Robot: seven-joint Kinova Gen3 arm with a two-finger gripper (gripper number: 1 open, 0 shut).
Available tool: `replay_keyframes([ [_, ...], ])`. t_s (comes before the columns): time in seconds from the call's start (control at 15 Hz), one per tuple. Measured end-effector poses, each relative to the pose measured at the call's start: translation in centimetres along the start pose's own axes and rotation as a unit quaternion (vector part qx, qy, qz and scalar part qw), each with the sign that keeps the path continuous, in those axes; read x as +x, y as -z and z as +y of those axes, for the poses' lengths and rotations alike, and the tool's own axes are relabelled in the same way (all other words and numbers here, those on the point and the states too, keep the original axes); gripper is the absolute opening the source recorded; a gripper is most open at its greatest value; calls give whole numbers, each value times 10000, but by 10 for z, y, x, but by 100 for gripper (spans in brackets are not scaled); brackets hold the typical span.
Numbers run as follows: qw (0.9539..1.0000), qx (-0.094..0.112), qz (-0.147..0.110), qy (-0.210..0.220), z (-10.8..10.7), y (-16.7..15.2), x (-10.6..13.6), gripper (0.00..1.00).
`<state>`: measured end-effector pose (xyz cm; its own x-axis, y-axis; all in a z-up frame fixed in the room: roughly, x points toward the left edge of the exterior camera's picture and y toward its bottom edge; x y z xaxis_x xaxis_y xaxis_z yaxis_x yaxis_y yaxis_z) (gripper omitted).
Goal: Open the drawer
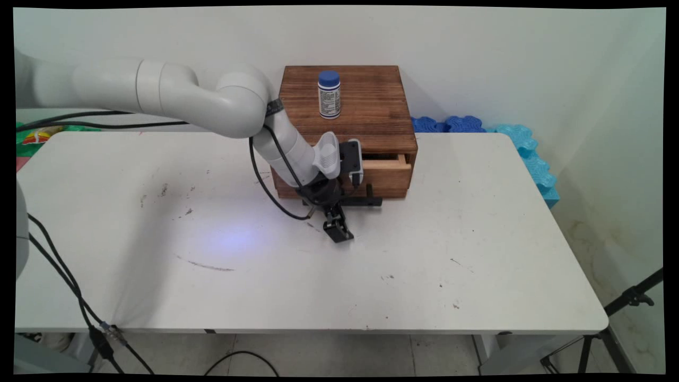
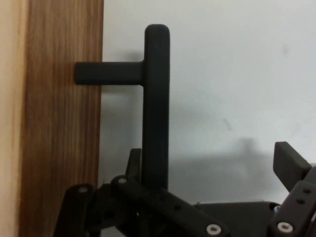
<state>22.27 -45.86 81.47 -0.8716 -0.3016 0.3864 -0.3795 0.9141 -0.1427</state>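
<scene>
Black gripper [image 1: 338, 232], low over the white table [image 1: 371, 276], pointing down. 2 fingers spread wide apart, holding nothing. In the hand view, 1 finger [image 2: 134, 160] just beside the black handle [image 2: 156, 108], maybe touching it, hard to tell. Other finger [image 2: 290, 165] well off on the far side, with bare table in between.

Right by the gripper, that handle [image 1: 366, 201]: 1 long bar on short posts, stuck to the front of a drawer [image 1: 384, 178]. Bar closer to 1 finger than to the other.

Just past the handle, the drawer front, brown wood. Pulled out a little way, with pale wood showing along its top in the main view.

Behind the drawer, the wooden box [image 1: 371, 106] it slides into. Box pushed toward the back of the table, near the wall.

Up on top of the box, above and behind the gripper, 1 small white bottle [image 1: 329, 94] with a blue cap, standing straight up.

Farther back and off to the side, blue foam pieces [image 1: 504, 135] along the table's back corner by the wall.

Farthest from the gripper, down on the floor past the table's corner, 1 black tripod [image 1: 615, 323].
</scene>
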Motion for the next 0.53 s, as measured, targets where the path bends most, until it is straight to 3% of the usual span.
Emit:
replay_keyframes([
  [0.53, 9995, -330, -13, 12, 51, 19, 1, 100],
])
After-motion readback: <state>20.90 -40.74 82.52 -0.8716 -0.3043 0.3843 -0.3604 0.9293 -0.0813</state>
